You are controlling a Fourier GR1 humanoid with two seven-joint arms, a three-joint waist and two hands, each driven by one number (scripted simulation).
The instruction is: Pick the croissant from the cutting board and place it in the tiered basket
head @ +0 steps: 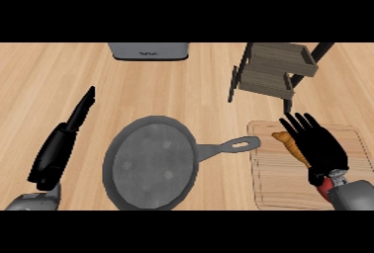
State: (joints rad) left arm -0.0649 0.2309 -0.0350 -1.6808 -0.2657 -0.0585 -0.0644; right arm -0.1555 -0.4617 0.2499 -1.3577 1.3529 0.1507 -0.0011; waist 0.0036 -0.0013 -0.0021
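Observation:
The orange-brown croissant (pixel 290 146) lies on the light wooden cutting board (pixel 272 185) at the lower right. My right hand (pixel 320 146) hovers over the board with straight fingers pointing away from me, just right of the croissant and covering part of it; whether it touches the croissant I cannot tell. The tiered basket (pixel 272 70), of grey-brown wood with a black frame, stands behind the board at the upper right. My left hand (pixel 62 142) rests at the left edge, fingers straight, holding nothing.
A grey frying pan (pixel 150 162) sits in the middle, its handle (pixel 232 146) reaching the board's left edge. A grey toaster (pixel 149 51) stands at the counter's back.

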